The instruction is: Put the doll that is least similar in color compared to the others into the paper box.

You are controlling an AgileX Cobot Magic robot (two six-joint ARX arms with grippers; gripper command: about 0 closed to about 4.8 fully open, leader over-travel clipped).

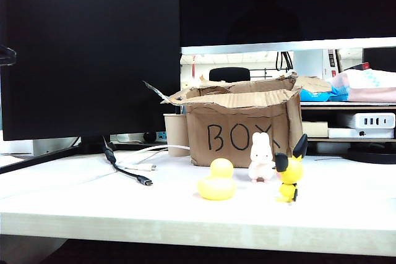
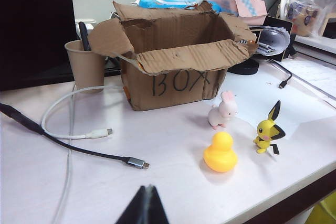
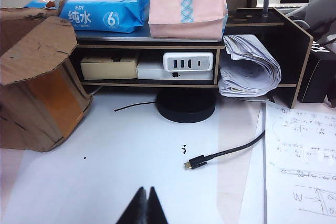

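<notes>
Rabbit doll (image 1: 261,156) stands upright on the white table (image 1: 74,196), centre-right of the exterior frame, just in front of the box (image 1: 244,122), apart from both grippers. Box sits mid-frame behind the toys, flaps ragged and open, "BOX" in black marker on its front. Duck (image 1: 217,180) sits left of and nearer than the rabbit; yellow figure with black ears (image 1: 289,172) stands just right of the rabbit, close but whether touching I can't tell.

Left wrist view: left gripper (image 2: 146,203) shows at the bottom edge, tips pressed together to a point, nothing between them, well short of the duck (image 2: 220,152), the rabbit (image 2: 222,110) and the black-eared figure (image 2: 269,128). Box (image 2: 173,72) behind them, paper cup (image 2: 85,64) to its left, a white cable (image 2: 63,124) and a black cable (image 2: 79,148) lying on the table left of the toys.

Right wrist view: right gripper (image 3: 145,205) at the bottom edge, jaws clenched, empty, over bare tabletop. Box corner (image 3: 37,87) at left, shelf (image 3: 184,45) with wipes and papers behind, black cable (image 3: 226,153) at right. Only a bit of the left gripper shows in the exterior view, at the left edge.
</notes>
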